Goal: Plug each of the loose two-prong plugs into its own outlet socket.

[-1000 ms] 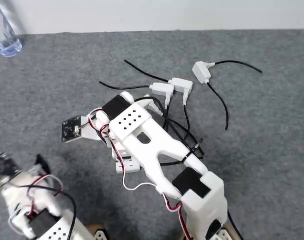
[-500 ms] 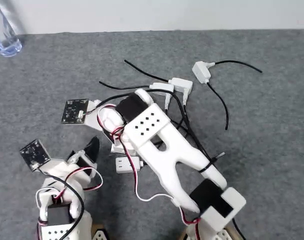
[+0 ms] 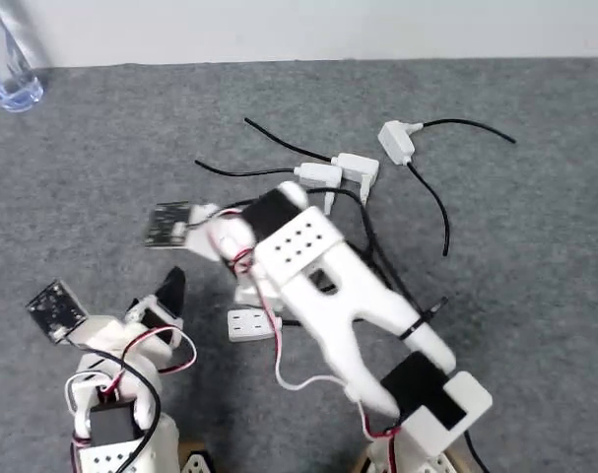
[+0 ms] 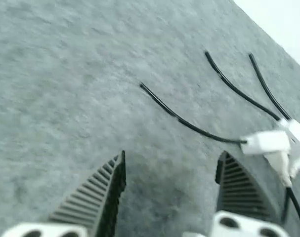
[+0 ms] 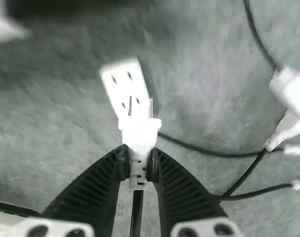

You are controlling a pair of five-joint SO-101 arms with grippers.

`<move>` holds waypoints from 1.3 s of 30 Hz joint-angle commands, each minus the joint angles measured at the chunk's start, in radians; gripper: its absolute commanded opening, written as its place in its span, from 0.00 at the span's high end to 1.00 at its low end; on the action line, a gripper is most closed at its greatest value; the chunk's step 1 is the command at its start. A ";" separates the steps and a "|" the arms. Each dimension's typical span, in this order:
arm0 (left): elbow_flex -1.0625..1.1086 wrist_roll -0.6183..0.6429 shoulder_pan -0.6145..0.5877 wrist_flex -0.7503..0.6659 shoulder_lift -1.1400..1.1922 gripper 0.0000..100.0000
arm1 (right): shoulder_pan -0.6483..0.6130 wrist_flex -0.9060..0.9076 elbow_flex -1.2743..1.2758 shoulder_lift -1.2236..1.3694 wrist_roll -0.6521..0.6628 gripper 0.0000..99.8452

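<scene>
My right gripper (image 5: 138, 165) is shut on the cable end of a white two-prong plug (image 5: 139, 129). The plug's prongs point at a white outlet block (image 5: 124, 85) on the grey carpet and stand close over its slots. In the high view the right arm covers that plug, and the outlet block (image 3: 247, 323) shows beside the arm. Three loose white plugs lie farther back: one (image 3: 318, 175), a second (image 3: 359, 168) and a third (image 3: 397, 141), each with a black cable. My left gripper (image 4: 169, 182) is open over bare carpet, short of a loose plug (image 4: 267, 142).
Black cables (image 3: 431, 202) loop across the carpet behind and under the right arm. A clear bottle (image 3: 8, 74) stands at the far left corner. The left arm (image 3: 111, 365) sits at the near left, close to the right arm's wrist.
The left arm swung level toward the middle. The right arm's wrist shifted to the right and slightly back, leaving more of the outlet block uncovered.
</scene>
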 commanded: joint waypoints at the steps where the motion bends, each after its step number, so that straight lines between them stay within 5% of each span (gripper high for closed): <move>1: -0.007 0.006 -0.061 -0.015 -0.011 0.72 | 0.116 -0.119 0.120 -0.047 0.101 0.99; 10: -0.007 0.006 -0.057 -0.014 -0.011 0.72 | 0.257 -0.371 0.364 -0.039 0.258 0.99; 18: -0.007 0.006 -0.057 -0.014 -0.011 0.72 | 0.314 -0.530 0.506 -0.038 0.270 0.99; 27: -0.007 0.006 -0.057 -0.012 -0.011 0.72 | 0.314 -0.578 0.585 -0.038 0.262 0.99; 33: -0.007 0.006 -0.057 -0.012 -0.011 0.72 | 0.308 -0.573 0.588 -0.038 0.261 0.85; 39: -0.007 0.006 -0.057 -0.012 -0.011 0.72 | 0.257 -0.578 0.588 -0.038 0.261 0.88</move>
